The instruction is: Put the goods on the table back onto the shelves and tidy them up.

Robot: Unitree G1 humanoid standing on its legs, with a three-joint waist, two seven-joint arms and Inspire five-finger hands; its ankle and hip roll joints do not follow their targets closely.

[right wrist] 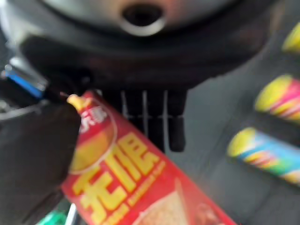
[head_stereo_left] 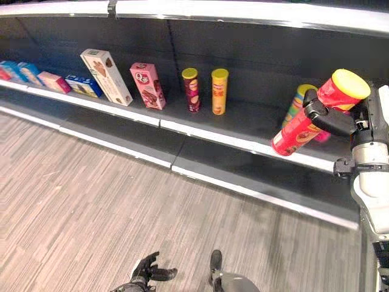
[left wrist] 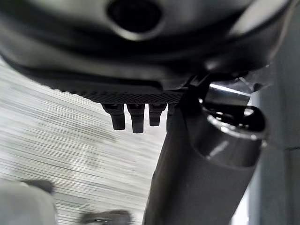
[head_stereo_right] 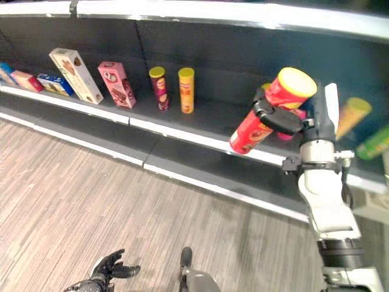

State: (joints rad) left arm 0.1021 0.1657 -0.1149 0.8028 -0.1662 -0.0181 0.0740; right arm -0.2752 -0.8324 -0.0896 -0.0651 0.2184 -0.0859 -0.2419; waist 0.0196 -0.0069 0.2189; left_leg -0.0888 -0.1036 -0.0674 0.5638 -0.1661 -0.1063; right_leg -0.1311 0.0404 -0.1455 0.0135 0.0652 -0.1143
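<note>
1. While the left hand (head_stereo_left: 148,269) hangs low over the floor with its fingers loosely spread and nothing in it, the goods sit up on the shelf (head_stereo_left: 243,137), so that hand looks idle.
2. Left of the yellow can (head_stereo_left: 219,91) stand a dark red can (head_stereo_left: 191,89), a pink box (head_stereo_left: 148,85) and a white box (head_stereo_left: 106,76), all upright.
3. Right of the yellow can, the right hand (head_stereo_left: 331,118) is wrapped round a red can (head_stereo_left: 316,112), tilted, probably to clear the shelf lip.
4. Open shelf between the yellow can and the red can leaves room to set it down.
</note>
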